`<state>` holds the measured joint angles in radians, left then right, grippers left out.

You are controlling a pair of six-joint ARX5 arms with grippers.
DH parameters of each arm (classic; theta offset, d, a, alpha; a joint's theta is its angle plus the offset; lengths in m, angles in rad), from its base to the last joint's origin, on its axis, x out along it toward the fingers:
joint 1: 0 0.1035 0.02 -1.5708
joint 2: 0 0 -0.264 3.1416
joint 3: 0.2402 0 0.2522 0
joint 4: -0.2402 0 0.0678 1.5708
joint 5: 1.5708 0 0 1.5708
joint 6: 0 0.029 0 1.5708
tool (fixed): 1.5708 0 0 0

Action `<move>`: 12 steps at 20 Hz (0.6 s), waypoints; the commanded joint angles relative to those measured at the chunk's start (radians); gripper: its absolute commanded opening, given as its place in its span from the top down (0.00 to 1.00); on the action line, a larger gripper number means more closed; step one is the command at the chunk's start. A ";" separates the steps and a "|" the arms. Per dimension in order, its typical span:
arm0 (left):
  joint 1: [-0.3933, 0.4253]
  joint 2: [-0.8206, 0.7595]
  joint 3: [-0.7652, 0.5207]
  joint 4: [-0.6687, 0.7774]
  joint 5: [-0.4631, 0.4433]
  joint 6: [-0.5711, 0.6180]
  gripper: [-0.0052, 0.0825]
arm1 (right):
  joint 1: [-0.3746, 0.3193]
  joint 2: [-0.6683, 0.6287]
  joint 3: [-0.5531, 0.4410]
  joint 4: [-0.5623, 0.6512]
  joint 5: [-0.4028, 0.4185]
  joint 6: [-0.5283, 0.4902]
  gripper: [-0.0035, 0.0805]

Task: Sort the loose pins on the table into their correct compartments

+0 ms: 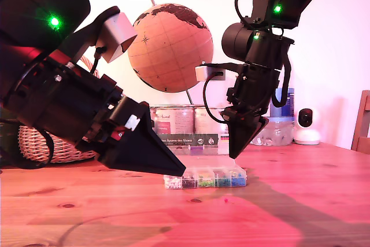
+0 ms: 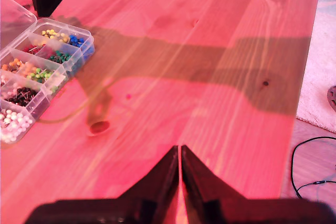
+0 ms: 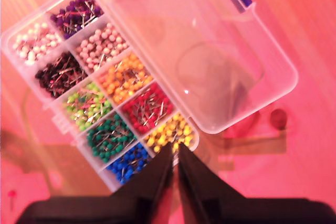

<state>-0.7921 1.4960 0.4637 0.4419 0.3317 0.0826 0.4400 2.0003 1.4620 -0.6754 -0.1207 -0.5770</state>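
The clear plastic box [image 1: 205,178] lies on the wooden table [image 1: 300,201] with its lid [image 3: 210,61] folded open. Its compartments [image 3: 105,93] hold white, purple, pink, dark, orange, light green, red, green, yellow and blue pins. One loose pin [image 1: 225,199] with a red head lies on the planks in front of the box; it also shows as a small dot [image 2: 127,96] and a red head [image 3: 10,193]. My second gripper [image 3: 176,149] hangs shut just above the yellow and blue sections, its tip [image 1: 234,155] over the box. My first gripper [image 1: 182,172], at the exterior view's left, is shut [image 2: 180,149] with nothing seen in it.
Behind the box stand a globe [image 1: 169,47], a wicker basket [image 1: 46,143], a dark tray of tins [image 1: 191,140], a jar [image 1: 277,131] and a small white camera [image 1: 306,125]. A chair [image 1: 362,122] is at the exterior view's right edge. Table edge, carpet and cable [image 2: 310,156] show beyond.
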 commanded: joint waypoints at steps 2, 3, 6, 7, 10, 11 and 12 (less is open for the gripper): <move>-0.005 0.016 -0.002 0.008 0.000 0.004 0.97 | 0.005 -0.014 -0.006 -0.042 -0.001 0.005 0.97; -0.005 0.016 -0.002 0.008 0.000 0.004 0.97 | 0.005 -0.026 -0.006 -0.053 -0.002 0.009 0.97; -0.005 0.016 -0.002 0.008 0.001 0.004 0.97 | 0.010 -0.084 -0.006 -0.056 -0.002 0.060 0.97; -0.005 0.016 -0.002 0.008 0.001 0.003 0.97 | 0.011 -0.106 -0.007 -0.064 -0.002 0.066 0.97; -0.005 0.016 -0.002 0.009 0.001 0.004 0.97 | 0.027 -0.162 -0.007 -0.090 0.000 0.103 0.97; -0.005 0.016 -0.002 0.010 0.001 0.004 0.97 | 0.033 -0.176 -0.007 -0.094 0.000 0.119 0.97; -0.005 0.016 -0.002 0.010 0.001 0.003 0.97 | 0.043 -0.186 -0.007 -0.094 -0.001 0.139 0.97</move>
<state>-0.7921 1.4960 0.4637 0.4423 0.3317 0.0826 0.4679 1.7969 1.4624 -0.7647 -0.1204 -0.4660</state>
